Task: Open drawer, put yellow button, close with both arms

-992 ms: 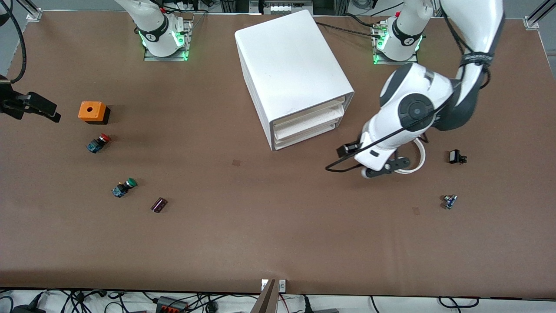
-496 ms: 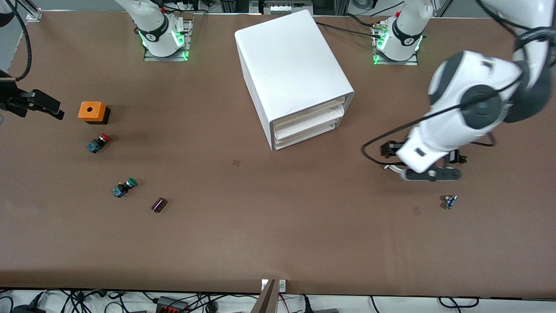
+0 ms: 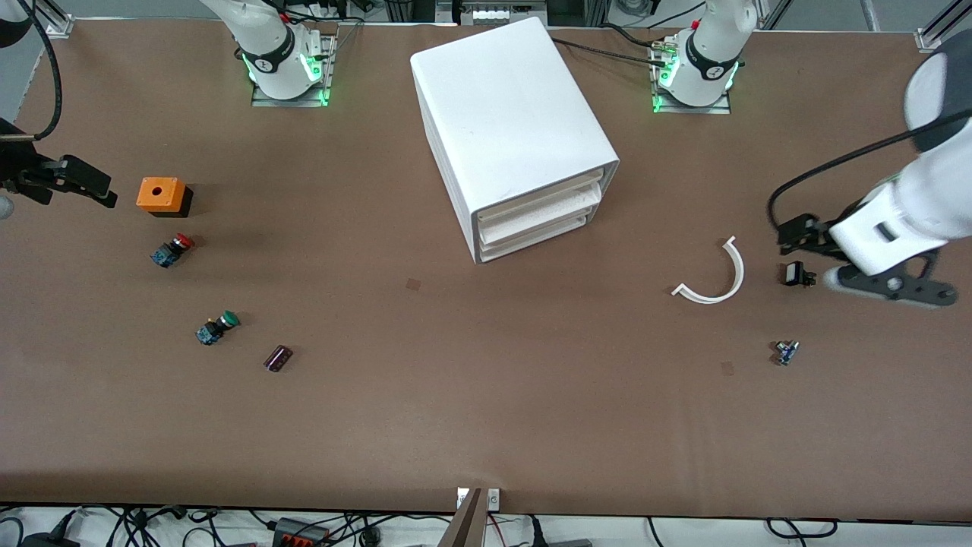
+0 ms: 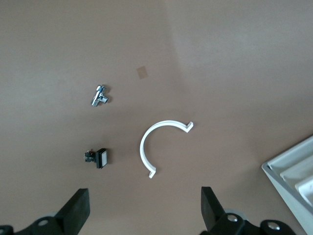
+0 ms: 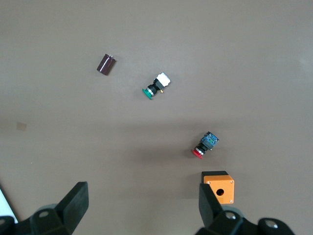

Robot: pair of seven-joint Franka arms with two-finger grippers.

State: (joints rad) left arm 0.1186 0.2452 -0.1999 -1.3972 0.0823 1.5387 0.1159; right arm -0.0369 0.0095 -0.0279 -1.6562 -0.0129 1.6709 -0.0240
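Observation:
The white cabinet (image 3: 501, 114) stands in the middle of the table, with its three drawers stacked at the front. The top drawer (image 3: 543, 199) sits pushed in like the two below it. The yellow button, a box with a black base, lies at the right arm's end of the table. My left gripper (image 4: 144, 211) hangs open and empty over the table at the left arm's end, close to a small black part (image 3: 795, 274). My right gripper (image 5: 142, 203) is open and empty too, up over the right arm's end of the table beside the yellow button (image 3: 156, 194). The left wrist view catches a corner of the cabinet (image 4: 293, 171).
Near the yellow button lie a red-capped button (image 3: 171, 251), a green-capped button (image 3: 216, 327) and a dark cylinder (image 3: 278, 358). At the left arm's end lie a white curved strip (image 3: 714, 285) and a small metal part (image 3: 786, 352).
The left arm has swung from in front of the cabinet to the left arm's end of the table, uncovering the white curved strip. The right gripper has barely moved.

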